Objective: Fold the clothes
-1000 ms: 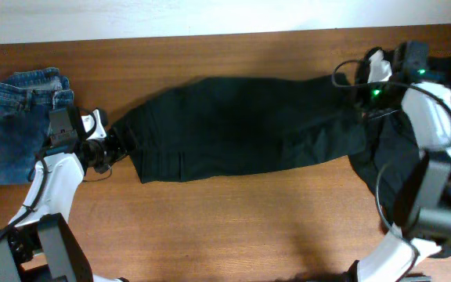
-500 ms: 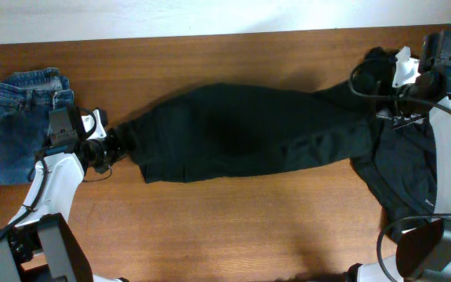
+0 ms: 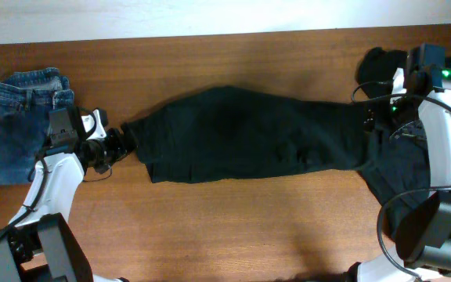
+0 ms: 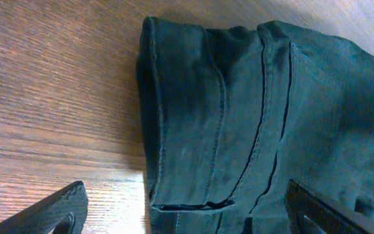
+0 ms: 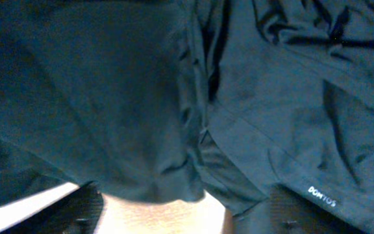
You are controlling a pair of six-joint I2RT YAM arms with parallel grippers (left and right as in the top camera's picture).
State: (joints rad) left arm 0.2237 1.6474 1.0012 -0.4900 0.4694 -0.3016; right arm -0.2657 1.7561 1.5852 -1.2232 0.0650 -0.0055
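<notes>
Black trousers [image 3: 249, 133] lie stretched lengthwise across the middle of the table. My left gripper [image 3: 124, 145] is open at their left end; in the left wrist view that stitched end [image 4: 213, 117] lies flat on the wood ahead of the left gripper [image 4: 187, 221]. My right gripper [image 3: 380, 117] hovers over the trousers' right end, where they meet a second black garment [image 3: 402, 168]. In the right wrist view the right gripper [image 5: 184, 218] is open over black fabric, with the trousers' edge [image 5: 96, 97] and the labelled garment [image 5: 317, 130] just beyond. Folded blue jeans [image 3: 22, 117] rest at far left.
The wooden table [image 3: 233, 227] runs the full width, with its back edge against a white wall. The second black garment is heaped at the right edge and reaches the table's back corner [image 3: 378, 63].
The right gripper has gone from shut to open and let go of the trousers' right end after drawing them rightward. The trousers now lie further right and flatter. The left arm has stayed put.
</notes>
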